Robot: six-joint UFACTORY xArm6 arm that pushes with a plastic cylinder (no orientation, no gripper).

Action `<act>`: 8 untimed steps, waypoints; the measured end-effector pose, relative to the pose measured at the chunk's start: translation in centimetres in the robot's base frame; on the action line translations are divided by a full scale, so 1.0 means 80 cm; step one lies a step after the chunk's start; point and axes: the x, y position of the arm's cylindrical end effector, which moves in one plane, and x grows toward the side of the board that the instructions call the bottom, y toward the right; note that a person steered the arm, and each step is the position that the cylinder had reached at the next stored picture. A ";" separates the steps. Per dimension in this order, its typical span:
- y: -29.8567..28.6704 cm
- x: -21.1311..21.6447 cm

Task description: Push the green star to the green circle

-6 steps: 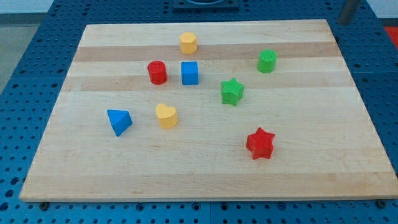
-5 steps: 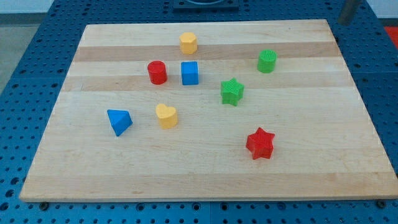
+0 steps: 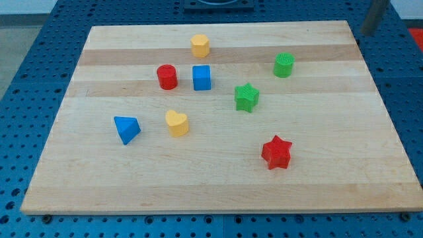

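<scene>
The green star (image 3: 246,97) lies right of the board's middle. The green circle (image 3: 283,65), a short cylinder, stands up and to the right of it, a short gap between them. My rod shows at the view's top right corner, off the wooden board (image 3: 218,192); my tip (image 3: 365,33) is far up and to the right of both green blocks, touching nothing.
A yellow hexagon (image 3: 200,45), red cylinder (image 3: 166,77) and blue cube (image 3: 202,77) sit left of the green star. A yellow heart (image 3: 176,123) and blue triangle (image 3: 126,129) lie lower left. A red star (image 3: 276,153) lies below the green star.
My tip has shifted slightly downward and rightward at the top right corner. No block has moved.
</scene>
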 end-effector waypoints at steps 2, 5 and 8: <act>-0.032 0.136; -0.182 0.196; -0.236 0.233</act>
